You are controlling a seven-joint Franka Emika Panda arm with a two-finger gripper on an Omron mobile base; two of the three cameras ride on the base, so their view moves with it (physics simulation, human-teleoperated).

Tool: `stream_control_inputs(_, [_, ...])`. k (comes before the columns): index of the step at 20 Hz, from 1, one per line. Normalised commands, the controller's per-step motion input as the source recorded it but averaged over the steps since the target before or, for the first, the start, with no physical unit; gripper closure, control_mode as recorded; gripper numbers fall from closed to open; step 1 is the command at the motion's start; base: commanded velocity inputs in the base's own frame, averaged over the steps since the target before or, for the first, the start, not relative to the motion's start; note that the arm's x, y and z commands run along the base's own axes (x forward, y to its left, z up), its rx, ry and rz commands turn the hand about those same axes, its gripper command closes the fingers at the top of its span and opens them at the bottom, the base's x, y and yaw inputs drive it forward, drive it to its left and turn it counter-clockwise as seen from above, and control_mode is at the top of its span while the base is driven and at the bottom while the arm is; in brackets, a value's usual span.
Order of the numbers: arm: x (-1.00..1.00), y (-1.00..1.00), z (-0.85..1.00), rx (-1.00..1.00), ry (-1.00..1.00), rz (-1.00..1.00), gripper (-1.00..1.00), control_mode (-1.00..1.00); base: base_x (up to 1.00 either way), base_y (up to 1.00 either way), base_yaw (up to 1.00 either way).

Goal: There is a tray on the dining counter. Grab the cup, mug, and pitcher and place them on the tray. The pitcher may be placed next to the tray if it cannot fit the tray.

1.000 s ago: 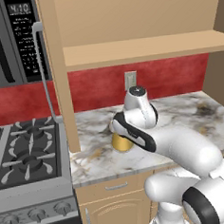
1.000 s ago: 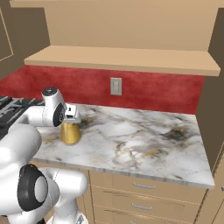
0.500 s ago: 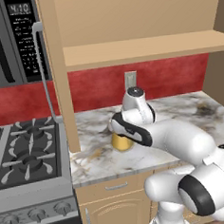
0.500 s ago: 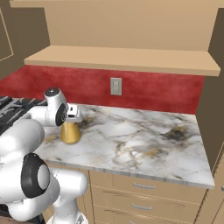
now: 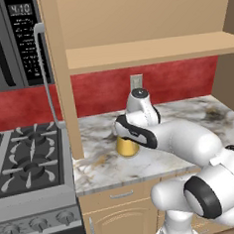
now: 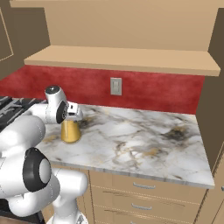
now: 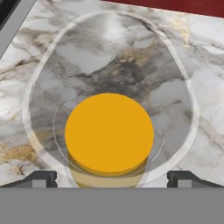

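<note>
The pitcher [image 5: 127, 147] [image 6: 70, 131] stands upright on a marble top near the stove, amber in its lower part with a clear neck. My gripper [image 6: 71, 119] hangs just over its mouth, pointing down. In the hand view I look straight into the pitcher [image 7: 109, 133]: its clear rim rings the amber disc. The gripper [image 7: 112, 178] is open, with one of its fingertips [image 7: 41, 178] on each side of the neck. The tray, the cup, the mug and the dining counter are out of view.
The marble top [image 6: 140, 144] sits on tan cabinets. A gas stove [image 5: 28, 161] borders it on the left, beside a tall wooden post [image 5: 61, 83]. A wooden shelf [image 6: 122, 59] hangs overhead, and a red backsplash with an outlet [image 6: 115, 86] lies behind.
The hand has stayed almost still over the pitcher; the arm's elbow has shifted a little. The jaws have stayed open and the pitcher has not moved.
</note>
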Motion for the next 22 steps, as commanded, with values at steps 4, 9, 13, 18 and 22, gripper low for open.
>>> stream_control_inputs(4, [0.0,0.0,0.0,0.0,0.0,0.0,-1.0,-1.0,0.0,0.0,0.0])
stream_control_inputs(9, [0.0,0.0,0.0,0.0,0.0,0.0,-1.0,-1.0,0.0,0.0,0.0])
stream_control_inputs(13, [0.0,0.0,0.0,0.0,0.0,0.0,-1.0,-1.0,0.0,0.0,0.0])
stream_control_inputs(18, [0.0,0.0,0.0,0.0,0.0,0.0,1.0,-1.0,0.0,0.0,0.0])
stream_control_inputs(22, [0.0,0.0,0.0,0.0,0.0,0.0,1.0,-1.0,0.0,0.0,0.0])
